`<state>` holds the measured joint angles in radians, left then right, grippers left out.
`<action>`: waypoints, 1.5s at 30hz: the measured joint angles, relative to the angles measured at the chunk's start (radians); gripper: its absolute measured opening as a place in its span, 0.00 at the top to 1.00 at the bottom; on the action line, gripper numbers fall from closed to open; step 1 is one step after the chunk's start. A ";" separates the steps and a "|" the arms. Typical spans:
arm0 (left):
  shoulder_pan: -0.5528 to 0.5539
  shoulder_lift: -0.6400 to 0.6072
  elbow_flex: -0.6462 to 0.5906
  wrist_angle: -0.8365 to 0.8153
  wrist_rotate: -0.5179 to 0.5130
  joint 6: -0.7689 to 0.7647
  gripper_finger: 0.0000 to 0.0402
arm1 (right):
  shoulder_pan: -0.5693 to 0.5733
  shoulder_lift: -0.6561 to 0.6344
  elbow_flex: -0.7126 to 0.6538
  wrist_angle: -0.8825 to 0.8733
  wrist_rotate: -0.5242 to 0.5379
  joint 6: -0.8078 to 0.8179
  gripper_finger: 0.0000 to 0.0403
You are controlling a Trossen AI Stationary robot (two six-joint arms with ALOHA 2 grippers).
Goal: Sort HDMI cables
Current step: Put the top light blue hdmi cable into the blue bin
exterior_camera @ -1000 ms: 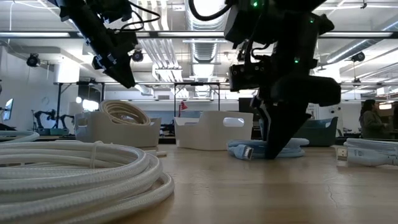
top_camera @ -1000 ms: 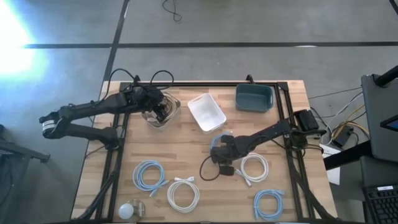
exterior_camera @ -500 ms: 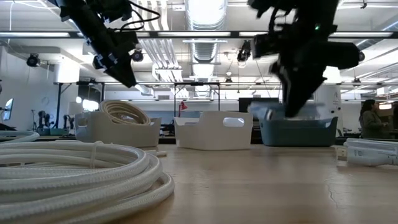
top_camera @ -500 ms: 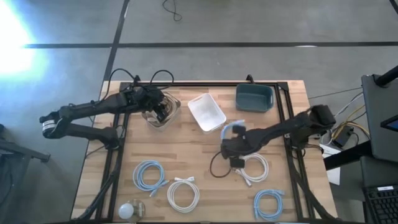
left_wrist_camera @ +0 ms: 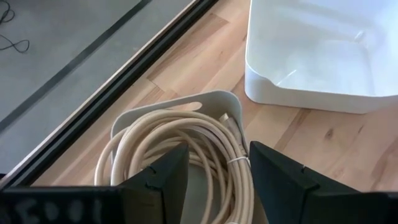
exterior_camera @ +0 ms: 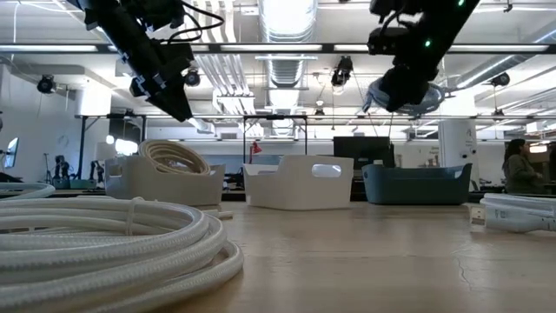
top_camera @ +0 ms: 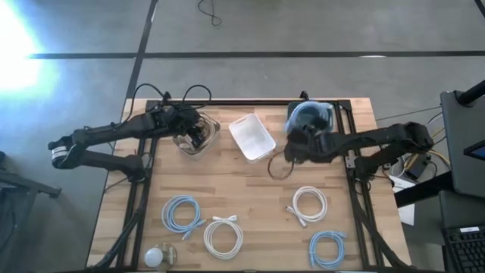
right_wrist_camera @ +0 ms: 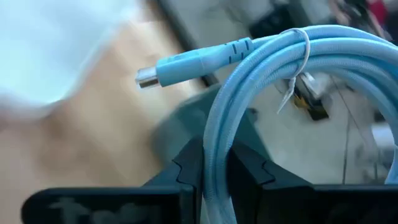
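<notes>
My right gripper (top_camera: 301, 129) is shut on a light blue HDMI coil (top_camera: 307, 114), high above the dark teal bin (top_camera: 322, 127) at the far right of the table. In the low view that coil (exterior_camera: 408, 94) hangs well over the bin (exterior_camera: 415, 184). My left gripper (left_wrist_camera: 214, 174) is open and hovers over the beige bin (top_camera: 198, 135), in which a beige-tan coil (left_wrist_camera: 180, 140) lies. Two light blue coils (top_camera: 182, 212) (top_camera: 327, 246) and two white coils (top_camera: 223, 236) (top_camera: 309, 203) lie flat on the near half of the table. My right gripper pinches the light blue coil's bundled strands (right_wrist_camera: 214, 140) between its two fingers (right_wrist_camera: 189, 165), which lie across the bundle. The coil is lifted clear of everything and hangs below the gripper in the low view. Its plug end (right_wrist_camera: 186, 62) sticks out free beside the loop.
An open white bin (top_camera: 251, 136) stands between the beige and teal bins. A small white ball-like object (top_camera: 155, 256) sits at the near left corner. A thin dark cable loop (top_camera: 277, 168) hangs by the right arm. Bare wood shows in the table's middle.
My right gripper, shut on the light blue coil, has lifted it clear of the table's middle and carried it up and toward the far right, over the teal bin. The left arm has kept still.
</notes>
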<state>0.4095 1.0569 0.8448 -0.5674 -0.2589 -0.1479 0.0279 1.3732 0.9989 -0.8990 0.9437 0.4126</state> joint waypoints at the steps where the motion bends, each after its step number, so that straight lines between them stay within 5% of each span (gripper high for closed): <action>1: 0.000 0.000 0.000 0.000 0.000 -0.004 0.56 | -0.035 -0.012 -0.018 0.034 0.008 0.005 0.88; 7: 0.000 0.000 0.000 0.014 0.000 -0.009 0.56 | -0.248 -0.044 -0.180 0.467 0.016 -0.047 0.90; 14: 0.000 0.000 0.000 0.016 0.000 -0.009 0.56 | -0.420 -0.018 -0.359 0.941 -0.210 -0.101 0.89; 27: 0.000 0.000 0.000 0.018 0.000 -0.009 0.56 | -0.490 -0.016 -0.492 1.037 -0.217 0.213 0.88; 45: 0.001 -0.001 0.000 0.018 0.006 -0.009 0.56 | -0.534 -0.011 -0.483 1.069 -0.269 0.089 0.69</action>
<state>0.4103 1.0562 0.8448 -0.5495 -0.2528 -0.1570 -0.5057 1.3624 0.5162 0.1703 0.6746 0.5014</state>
